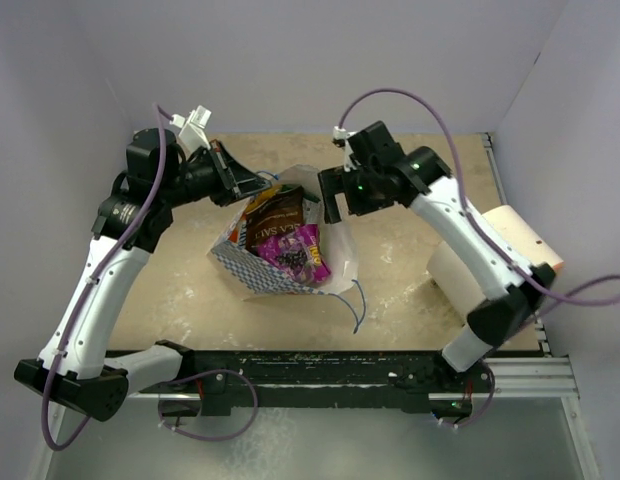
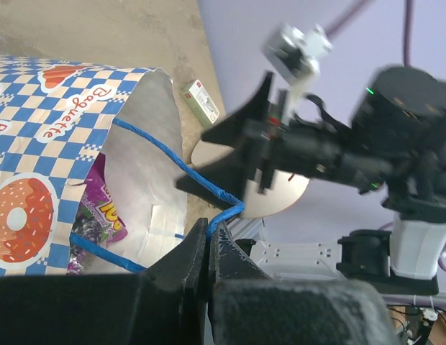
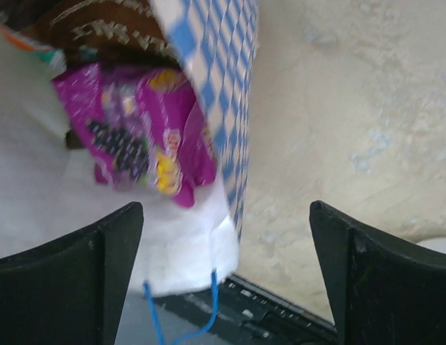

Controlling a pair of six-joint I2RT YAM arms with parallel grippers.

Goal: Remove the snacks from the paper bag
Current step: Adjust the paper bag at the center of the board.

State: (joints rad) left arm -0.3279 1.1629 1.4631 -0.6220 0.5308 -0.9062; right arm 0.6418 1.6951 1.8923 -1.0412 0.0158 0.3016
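Observation:
The paper bag stands upright mid-table, mouth open upward. A magenta-purple snack and a dark brown pouch show inside it. My left gripper is at the bag's far left rim, shut on the bag's blue string handle; its jaws pinch the string. My right gripper hovers open over the bag's far right rim. In the right wrist view its wide-open jaws frame the bag's white lining, with the magenta packet and brown pouch beyond. A small pale green packet lies on the table beyond the bag.
A large cream-peach cylinder lies at the right, beside the right arm. The bag's other blue handle trails toward the black front rail. Lilac walls close in the back and both sides.

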